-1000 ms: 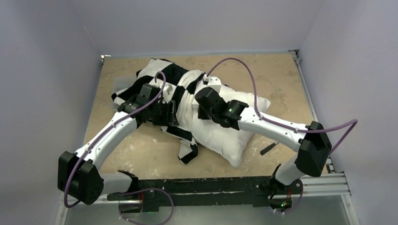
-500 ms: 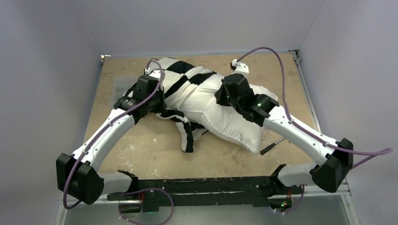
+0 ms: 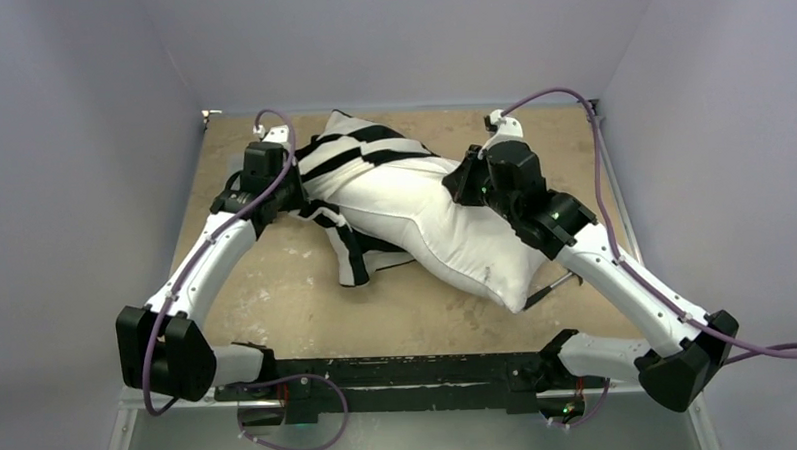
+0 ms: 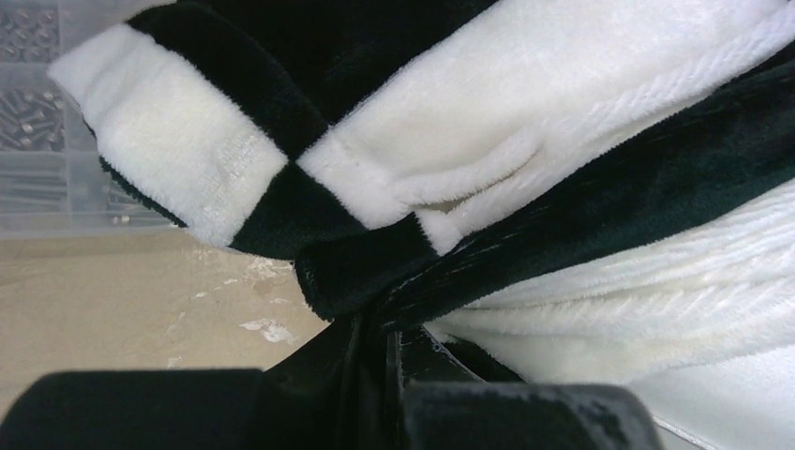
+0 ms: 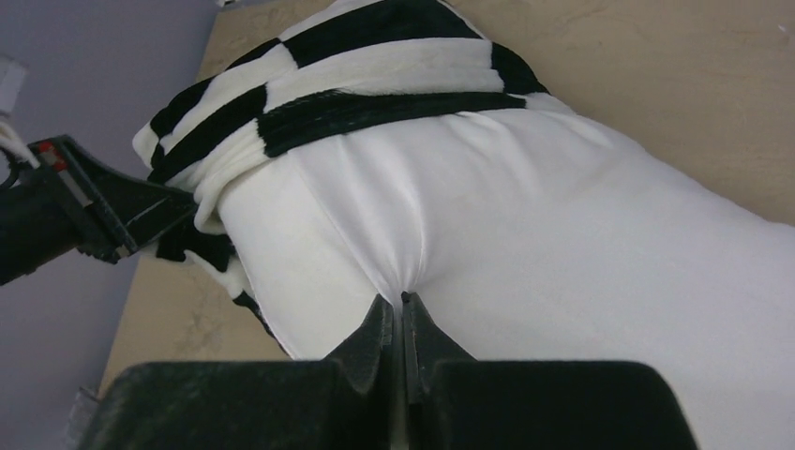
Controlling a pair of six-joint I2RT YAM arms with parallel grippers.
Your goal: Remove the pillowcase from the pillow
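Your left gripper is clenched on a bunched fold of the pillowcase, and your right gripper pinches a tuck of the bare pillow. You see the pillow lying slantwise on the table, its far-left end inside the checkered cover, its near-right half exposed, loose cloth trailing beside it

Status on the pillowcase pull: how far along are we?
Well past halfway, by the look of it. Done: most of the pillow lies bare, and the pillowcase is bunched over its far left end only. In hand: left gripper has its fingers shut on the checkered cloth, and right gripper pinches the pillow's white fabric. Left: slide the case off that last end.
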